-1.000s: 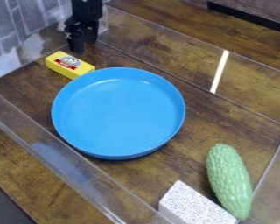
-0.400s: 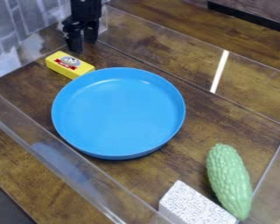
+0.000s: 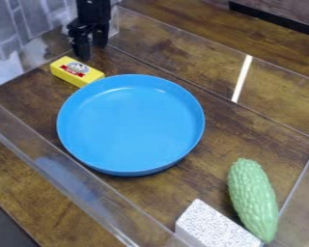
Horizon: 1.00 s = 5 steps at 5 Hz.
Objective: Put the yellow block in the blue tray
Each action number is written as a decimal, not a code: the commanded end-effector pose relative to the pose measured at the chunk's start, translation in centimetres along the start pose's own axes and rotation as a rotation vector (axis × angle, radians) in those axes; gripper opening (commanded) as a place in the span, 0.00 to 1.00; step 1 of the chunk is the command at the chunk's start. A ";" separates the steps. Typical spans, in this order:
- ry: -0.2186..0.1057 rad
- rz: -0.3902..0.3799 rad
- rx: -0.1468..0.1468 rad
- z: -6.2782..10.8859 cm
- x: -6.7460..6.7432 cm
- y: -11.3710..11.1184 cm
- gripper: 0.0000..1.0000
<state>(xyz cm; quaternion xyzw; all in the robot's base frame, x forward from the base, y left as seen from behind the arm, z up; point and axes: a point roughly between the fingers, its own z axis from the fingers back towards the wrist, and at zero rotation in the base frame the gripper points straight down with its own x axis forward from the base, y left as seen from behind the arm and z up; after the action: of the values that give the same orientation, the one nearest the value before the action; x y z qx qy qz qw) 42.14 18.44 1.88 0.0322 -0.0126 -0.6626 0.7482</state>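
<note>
while the gripper (image 3: 82,44) is held with jaws spread and empty near the table's far left, the yellow block (image 3: 77,70) is found just at its six o'clock, long axis running ten to four, at the blue tray's (image 3: 86,145) ten o'clock rim.

Open pincer (image 3: 85,43) stands beside yellow block (image 3: 76,70), near blue tray (image 3: 67,141).
</note>
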 end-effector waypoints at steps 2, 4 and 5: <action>0.017 -0.049 0.068 1.2 -0.1 1.3 1.00; 0.016 -0.109 0.071 1.1 -0.2 1.4 1.00; 0.019 -0.103 0.072 1.2 -0.4 1.1 1.00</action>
<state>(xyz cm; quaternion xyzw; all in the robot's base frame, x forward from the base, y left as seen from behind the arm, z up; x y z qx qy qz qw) 42.20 18.60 1.85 0.0353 -0.0129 -0.6955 0.7175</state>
